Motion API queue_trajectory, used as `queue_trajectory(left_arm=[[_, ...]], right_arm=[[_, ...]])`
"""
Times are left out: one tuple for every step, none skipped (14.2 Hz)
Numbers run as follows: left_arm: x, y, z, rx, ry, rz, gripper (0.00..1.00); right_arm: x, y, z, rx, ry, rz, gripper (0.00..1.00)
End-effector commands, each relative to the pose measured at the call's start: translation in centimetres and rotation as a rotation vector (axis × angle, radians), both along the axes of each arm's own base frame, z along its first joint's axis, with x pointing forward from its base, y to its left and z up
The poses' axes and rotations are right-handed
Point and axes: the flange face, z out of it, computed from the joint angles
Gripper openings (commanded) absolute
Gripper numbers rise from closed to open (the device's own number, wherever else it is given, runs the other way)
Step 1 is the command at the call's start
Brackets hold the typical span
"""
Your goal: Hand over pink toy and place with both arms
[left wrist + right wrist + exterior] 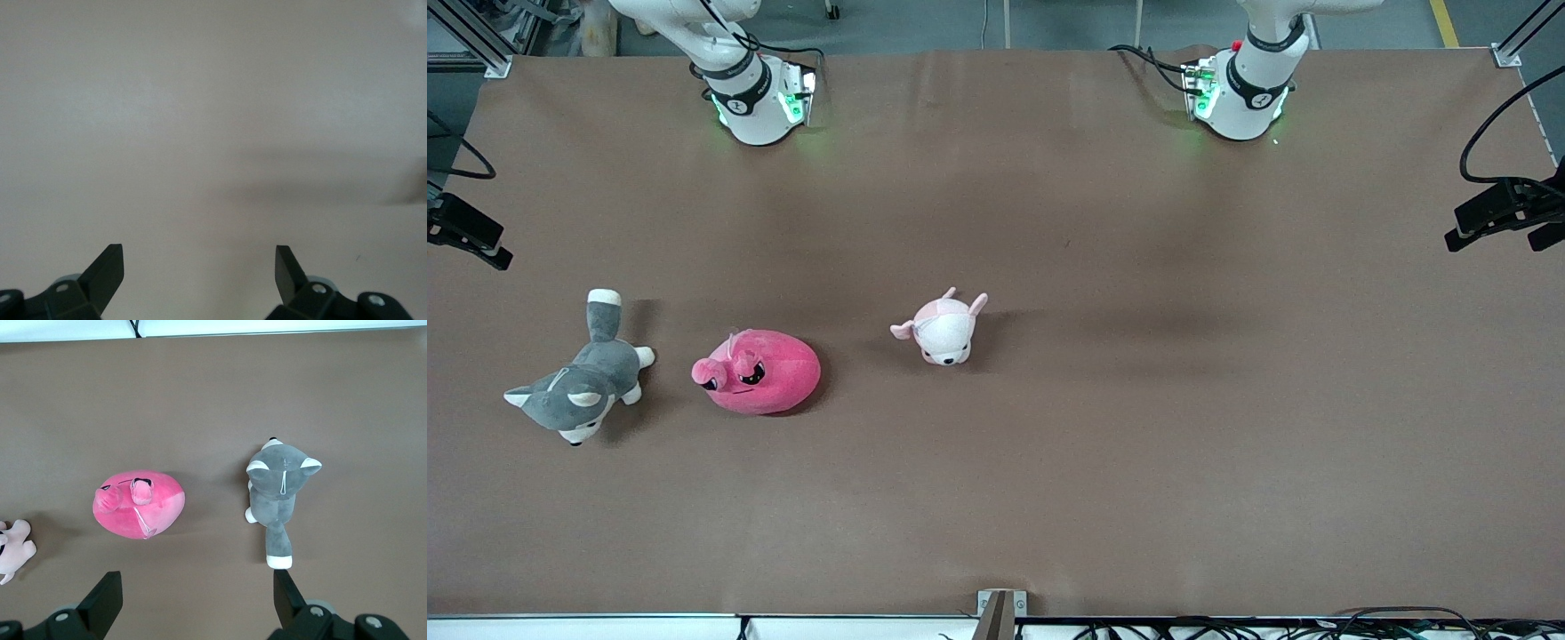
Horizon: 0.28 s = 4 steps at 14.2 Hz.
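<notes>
Front view: pink toy lies beside the husky; both grippers' fingers released.

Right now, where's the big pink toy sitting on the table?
In the front view, the pink toy lies toward the right arm's end of the table, between the grey husky and the small pale-pink plush, touching neither.

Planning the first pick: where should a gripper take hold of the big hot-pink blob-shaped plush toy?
Probably from straight above, pinching across the rounded body of the hot-pink blob-shaped plush toy, away from its eye bumps. It lies low on the table, apart from the grey-and-white plush husky. The open right gripper looks down on it.
</notes>
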Motion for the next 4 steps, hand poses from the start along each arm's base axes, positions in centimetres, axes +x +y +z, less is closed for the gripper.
queue_trajectory(left_arm=[[-0.11, -0.06, 0.19, -0.015, 0.009, 0.011, 1.00], [-0.11, -0.05, 0.19, -0.014, 0.009, 0.011, 1.00], [-0.11, -0.05, 0.19, -0.014, 0.009, 0.012, 1.00], [-0.11, -0.15, 0.19, -0.015, 0.009, 0.014, 1.00]], right_arm=[[0.00, 0.11, -0.69, -0.014, 0.012, -0.005, 1.00], [-0.08, 0.20, -0.87, -0.014, 0.015, -0.005, 1.00], [-0.11, 0.20, -0.84, -0.014, 0.013, -0.005, 1.00], [-0.14, 0.20, -0.89, -0.014, 0.013, -0.005, 1.00]])
